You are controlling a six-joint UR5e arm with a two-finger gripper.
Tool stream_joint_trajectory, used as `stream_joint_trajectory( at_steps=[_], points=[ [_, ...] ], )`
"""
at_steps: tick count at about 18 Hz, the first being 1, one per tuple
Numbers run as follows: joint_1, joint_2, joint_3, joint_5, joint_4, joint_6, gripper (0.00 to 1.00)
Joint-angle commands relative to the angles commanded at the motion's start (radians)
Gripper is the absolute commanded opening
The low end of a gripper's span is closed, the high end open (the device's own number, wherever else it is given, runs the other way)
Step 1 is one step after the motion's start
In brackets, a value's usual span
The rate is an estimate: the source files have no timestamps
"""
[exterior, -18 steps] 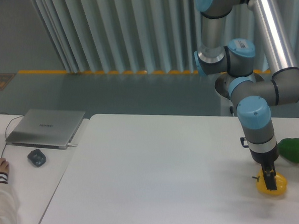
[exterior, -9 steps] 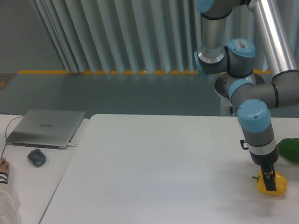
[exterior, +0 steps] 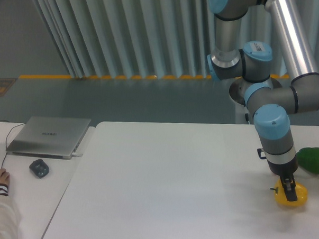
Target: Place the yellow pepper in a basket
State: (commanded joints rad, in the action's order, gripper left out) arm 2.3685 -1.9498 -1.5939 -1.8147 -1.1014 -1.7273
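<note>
Early stage, we judge: gripper (exterior: 289,193) down on the yellow pepper (exterior: 291,196), its fingers closing on it. No basket in view; carrying and placing remain.

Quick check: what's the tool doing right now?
Tool: down on the glossy yellow bell pepper, closing on it.

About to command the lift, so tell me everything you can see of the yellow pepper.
The yellow pepper is glossy, bright yellow and rounded, resting on the white table near its right edge. The pincer comes down over its top, with a dark finger across its front. The fingers are closing on it. A green pepper lies behind it, apart.
</note>
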Motion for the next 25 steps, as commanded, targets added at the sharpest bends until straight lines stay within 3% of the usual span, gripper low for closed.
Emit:
stream_joint_trajectory(
  at_steps=[4,7,11,15,19,25],
  points=[
    [0.024,0.035,0.076,0.011,0.011,0.043,0.36],
    [0.055,0.038,0.112,0.011,0.051,0.083,0.36],
    [0.087,0.046,0.11,0.003,0.075,0.196,0.37],
    [0.158,0.049,0.103,-0.008,0.084,0.202,0.37],
    [0.205,0.038,0.095,-0.146,0.084,0.209,0.37],
    [0.265,0.046,0.077,-0.144,0.083,0.195,0.4]
  ],
)
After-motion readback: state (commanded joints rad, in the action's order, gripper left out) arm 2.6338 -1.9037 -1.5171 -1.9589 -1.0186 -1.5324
